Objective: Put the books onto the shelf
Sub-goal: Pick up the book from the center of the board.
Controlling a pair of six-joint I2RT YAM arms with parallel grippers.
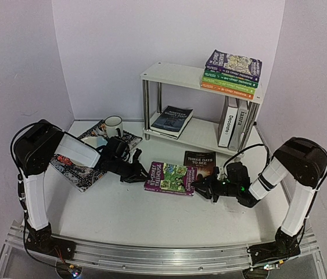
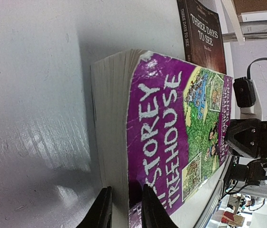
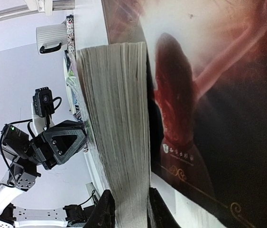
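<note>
**A:** The purple book point(image 1: 170, 177) is held flat just above the worktop point(image 1: 151, 218), cover up, in front of the shelf point(image 1: 169, 74). It reads "117-STOREY TREEHOUSE" in big white letters!

**B:** Just beside its far right corner is the black book point(image 1: 200, 161), also flat, with "THREE DAYS TO SEE" in pale capitals on both cover and spine.

**A:** The left pincer point(image 2: 125, 190) is narrow. Its fingers sit either side of the purple book's left edge and are clamped on it.

**B:** The right pincer point(image 3: 129, 191) is low at the purple book's right edge, also narrow. The page block fills the gap, with a finger pressed on each face.

**A:** Up on the shelf, a stack point(image 1: 233, 72) sits at the right end of the top board, its spines too small to read. On the lower board a white book point(image 1: 228, 123) stands upright, marked "Decorate".
</note>
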